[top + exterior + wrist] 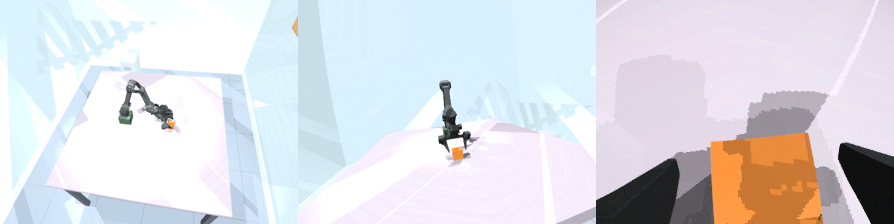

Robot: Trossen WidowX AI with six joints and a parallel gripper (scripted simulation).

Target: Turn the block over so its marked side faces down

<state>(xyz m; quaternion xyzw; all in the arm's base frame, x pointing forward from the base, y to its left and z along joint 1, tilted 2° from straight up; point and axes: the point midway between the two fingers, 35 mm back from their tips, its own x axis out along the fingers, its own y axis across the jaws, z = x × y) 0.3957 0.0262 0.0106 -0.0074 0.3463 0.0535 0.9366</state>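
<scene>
The orange block (171,125) (458,153) (765,185) rests on the table (129,168) (509,180), in front of the arm. The faces I see in the wrist view are plain orange with shadow on them; no dark mark shows. My gripper (168,123) (456,149) (761,161) is low over the table and open wide. One finger stands on each side of the block, with a gap between each finger and the block. The block's underside is hidden.
The arm's green base (125,118) stands on the table left of the block. The table's front edge (139,200) and right edge (225,144) drop off to a tiled floor. A pale box (130,62) stands beyond the table's far edge.
</scene>
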